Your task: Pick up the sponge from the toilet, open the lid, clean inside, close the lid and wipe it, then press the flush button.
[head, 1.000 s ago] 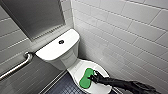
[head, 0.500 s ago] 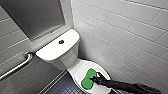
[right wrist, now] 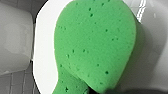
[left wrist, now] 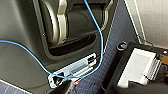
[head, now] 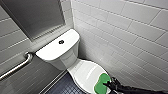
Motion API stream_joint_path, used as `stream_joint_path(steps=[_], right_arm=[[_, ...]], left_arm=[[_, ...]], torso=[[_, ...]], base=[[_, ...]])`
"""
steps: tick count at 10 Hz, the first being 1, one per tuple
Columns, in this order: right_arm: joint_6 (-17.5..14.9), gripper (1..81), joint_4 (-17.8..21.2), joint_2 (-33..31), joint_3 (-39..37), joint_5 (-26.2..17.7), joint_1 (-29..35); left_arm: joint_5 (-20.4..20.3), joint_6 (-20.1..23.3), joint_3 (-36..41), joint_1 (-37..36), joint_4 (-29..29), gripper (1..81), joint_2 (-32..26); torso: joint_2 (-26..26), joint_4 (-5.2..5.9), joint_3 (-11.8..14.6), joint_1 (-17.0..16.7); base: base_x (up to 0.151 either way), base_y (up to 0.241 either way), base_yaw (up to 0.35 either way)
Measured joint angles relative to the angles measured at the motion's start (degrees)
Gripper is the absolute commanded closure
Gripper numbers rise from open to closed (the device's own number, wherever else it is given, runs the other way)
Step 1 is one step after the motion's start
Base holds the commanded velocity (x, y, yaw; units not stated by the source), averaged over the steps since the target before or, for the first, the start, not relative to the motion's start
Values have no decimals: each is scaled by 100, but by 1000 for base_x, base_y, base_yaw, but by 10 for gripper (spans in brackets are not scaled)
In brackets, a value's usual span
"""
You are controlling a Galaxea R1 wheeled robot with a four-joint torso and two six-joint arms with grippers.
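1. Pinches sponge [head: 100,83] at its waist with right tool [head: 109,85]. Judged from the dark tips at the sponge's waist in the right wrist view, and from the two travelling together.
2. Cannot tell whether left tool [left wrist: 64,88] is spread or pressed together. Hangs low beside the robot's own base and a blue cable [left wrist: 101,42], over dark floor.
3. Has carried the sponge right and nearer within the last second, from the lid's middle to its near-right rim. Now lies at that rim, lobe pointing far.
4. Finds lid [head: 85,73] shut and flat over the bowl, bare and white left of the sponge.
5. Reads as either the pick-up under way or a wipe stroke ending at the rim. Cannot settle which from here, nor whether the inside is cleaned, with the lid down.
6. Farther out on the toilet: tank [head: 53,51] far left of the lid, button [head: 61,42] on top, well apart from the tool. Tiled wall [head: 130,37] right, grab bar [head: 15,67] left.
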Motion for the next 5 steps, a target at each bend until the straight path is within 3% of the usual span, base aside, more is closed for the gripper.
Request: stream_joint_path(steps=[3, 5], right_arm=[[0, 811, 0, -1023, 573, 608, -722], [2, 811, -5, -1724, 837, 774, -1423]], left_arm=[[2, -2, 0, -2, 0, 10, 11], [5, -2, -11, -2, 1, 10, 28]], torso=[[0, 0, 0, 0], [0, 0, 0, 0]], base=[[0, 0, 0], [0, 0, 0]])
